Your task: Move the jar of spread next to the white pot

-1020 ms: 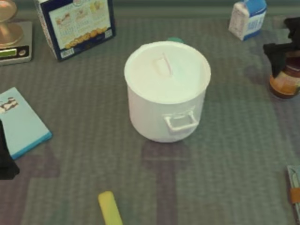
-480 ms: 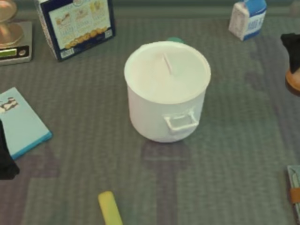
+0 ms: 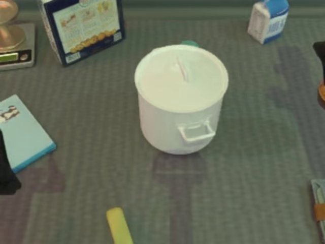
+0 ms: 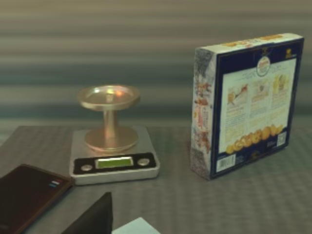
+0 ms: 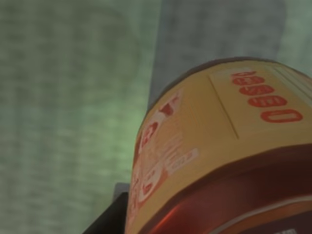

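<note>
We have the jar of spread (image 5: 219, 156) in our right gripper (image 3: 321, 56) at the table's right edge, well apart from the white pot (image 3: 180, 99) (left arm parked near left); placing remains

left end effector (image 3: 6, 175): matte black, blocky, unmarked. right end effector (image 3: 321, 53): same matte black, angular shell.

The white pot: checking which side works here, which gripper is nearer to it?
Right. The right gripper holds the jar of spread at the table's right edge; the left gripper sits farther from the white pot.
</note>
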Robot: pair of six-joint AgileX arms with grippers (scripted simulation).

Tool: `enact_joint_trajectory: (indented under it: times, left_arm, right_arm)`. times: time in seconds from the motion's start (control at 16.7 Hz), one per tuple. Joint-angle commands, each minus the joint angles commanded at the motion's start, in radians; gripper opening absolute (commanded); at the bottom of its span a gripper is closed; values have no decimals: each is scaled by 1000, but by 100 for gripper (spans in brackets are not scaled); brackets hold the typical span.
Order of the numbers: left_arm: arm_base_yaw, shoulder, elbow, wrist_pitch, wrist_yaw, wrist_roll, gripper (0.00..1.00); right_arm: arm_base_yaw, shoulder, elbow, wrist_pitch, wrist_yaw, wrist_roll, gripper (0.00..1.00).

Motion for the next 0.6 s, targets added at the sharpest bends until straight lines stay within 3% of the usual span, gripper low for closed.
enact_joint_trajectory:
  times: [0.24, 0.6]
  left_arm:
    - [0, 0, 0, 0, 0, 0, 100]
    - [0, 0, 0, 0, 0, 0, 100]
  right_arm:
    - [47, 35, 19, 15, -2, 69, 0]
    - [199, 144, 69, 78, 0, 338, 0]
